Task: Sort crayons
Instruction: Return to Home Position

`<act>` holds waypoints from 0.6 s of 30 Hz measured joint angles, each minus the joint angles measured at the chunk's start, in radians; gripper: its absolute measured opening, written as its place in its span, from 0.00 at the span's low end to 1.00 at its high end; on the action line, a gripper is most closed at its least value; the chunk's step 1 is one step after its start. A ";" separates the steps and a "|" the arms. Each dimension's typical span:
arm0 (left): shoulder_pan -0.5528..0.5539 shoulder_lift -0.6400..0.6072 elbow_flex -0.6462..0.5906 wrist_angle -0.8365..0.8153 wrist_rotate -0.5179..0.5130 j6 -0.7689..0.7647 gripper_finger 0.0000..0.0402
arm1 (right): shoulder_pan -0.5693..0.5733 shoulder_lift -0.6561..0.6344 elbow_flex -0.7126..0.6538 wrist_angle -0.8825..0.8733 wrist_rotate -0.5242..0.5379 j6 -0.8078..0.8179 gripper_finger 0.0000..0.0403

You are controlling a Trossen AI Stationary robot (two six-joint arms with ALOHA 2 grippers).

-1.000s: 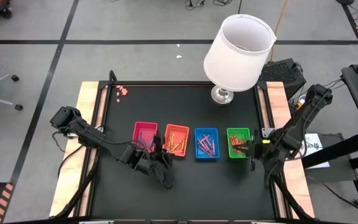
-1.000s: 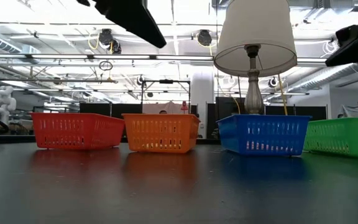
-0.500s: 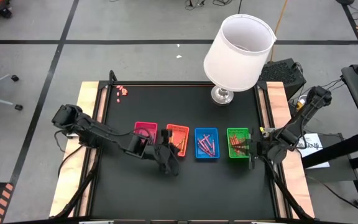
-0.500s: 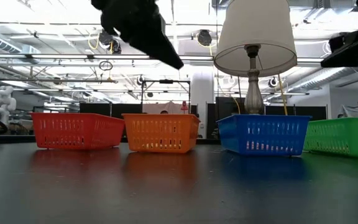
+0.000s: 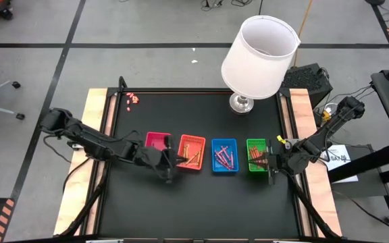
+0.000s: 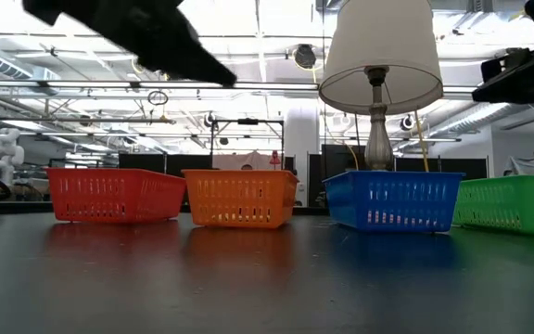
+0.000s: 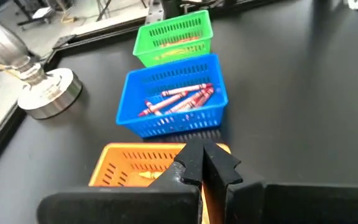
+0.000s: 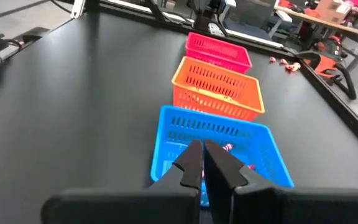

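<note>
Black bench (image 5: 201, 202) with wooden side rails in a workshop, a white-shaded lamp (image 5: 258, 54) standing at its far edge and four bins in a row across the middle: red bin (image 5: 148, 139), orange bin (image 5: 192, 137), blue bin (image 5: 225, 140), green bin (image 5: 258, 140). The crayons (image 7: 180, 99) lie inside the bins, red ones in the blue bin. The left arm (image 5: 107, 146) reaches in from the left, its jaws closed and empty above the near edge of the red and orange bins; the right arm (image 5: 323, 135) holds its jaws, likewise closed and empty, above the near part of the green bin.
</note>
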 joint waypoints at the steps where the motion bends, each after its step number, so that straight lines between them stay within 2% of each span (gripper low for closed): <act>1: 0.000 -0.021 -0.035 0.029 0.009 0.003 0.00 | -0.004 0.000 0.000 0.002 -0.001 -0.005 0.00; 4: 0.001 -0.077 -0.135 0.134 0.022 0.005 0.00 | -0.012 0.000 -0.017 0.035 -0.028 -0.030 0.00; 10: 0.001 -0.147 -0.283 0.285 0.035 0.005 0.00 | -0.034 -0.004 -0.116 0.267 -0.112 -0.109 0.00; 18: 0.040 -0.189 -0.425 0.452 0.137 0.004 0.00 | -0.043 -0.013 -0.186 0.356 -0.138 -0.150 0.00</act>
